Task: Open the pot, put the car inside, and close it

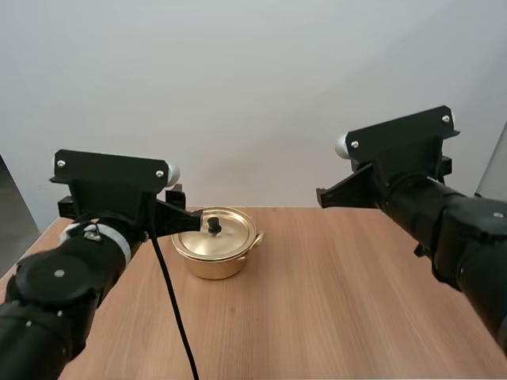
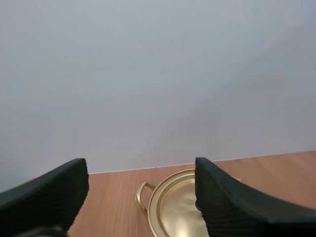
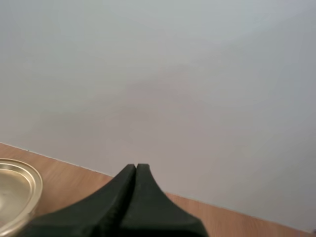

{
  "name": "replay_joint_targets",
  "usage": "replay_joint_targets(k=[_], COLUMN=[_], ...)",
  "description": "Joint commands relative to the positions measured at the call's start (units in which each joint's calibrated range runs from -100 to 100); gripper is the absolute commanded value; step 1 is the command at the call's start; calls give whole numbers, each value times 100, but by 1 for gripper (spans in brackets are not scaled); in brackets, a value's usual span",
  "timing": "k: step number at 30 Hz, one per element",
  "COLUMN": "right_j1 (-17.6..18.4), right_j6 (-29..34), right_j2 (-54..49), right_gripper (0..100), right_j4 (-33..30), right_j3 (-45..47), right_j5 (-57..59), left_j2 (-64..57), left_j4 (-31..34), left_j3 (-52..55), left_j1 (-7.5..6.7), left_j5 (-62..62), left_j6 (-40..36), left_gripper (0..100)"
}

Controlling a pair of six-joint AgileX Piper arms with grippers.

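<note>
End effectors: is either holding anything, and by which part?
Nothing held: left end effector open in the air short of the round gold metal pot; right end effector shut, empty.

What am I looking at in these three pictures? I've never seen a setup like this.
These are two robot arms, the left arm and the right arm, each ending in a two-fingered hand. The wide picture comes from a camera behind and above them, looking down at a wooden table. The other two come from cameras riding on each wrist, so the big black shapes are that arm's own fingers. On the table stands a golden pot with its lid on. The left hand is open, up in the air short of the pot, holding nothing. The right hand is shut on nothing.
</note>
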Motion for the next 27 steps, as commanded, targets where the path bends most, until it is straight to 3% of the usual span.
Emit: replay_joint_targets(k=[1, 5, 8, 16, 21, 23, 27], right_j1=[-62, -62, -62, -62, -62, -62, -62], right_j6=[59, 59, 59, 72, 72, 96, 208], right_j2=[-718, -830, -830, -830, -830, -830, -818], right_gripper=[0, 0, 0, 0, 0, 0, 0], right_j4=[-3, -3, -3, -3, -3, -3, -3], right_j3=[557, 1001, 1316, 2290, 2660, 2660, 2660], right_j5=[-609, -2033, -2638, -2044, -1147, -745, -318], left_j2=[-2040, -2079, -2079, -2068, -2068, -2068, -2068], left_j4=[-146, -54, -107, -351, -351, -95, 1534], left_j3=[826, 1691, 1691, 1691, 1691, 1691, 1691], left_j1=[-82, -90, -55, 355, 410, 410, 410], left_j5=[-2309, -1349, -268, -268, -268, -268, -153], left_j6=[0, 119, 152, 117, 117, 117, 107], left_gripper=[100, 100, 100, 100, 100, 100, 100])
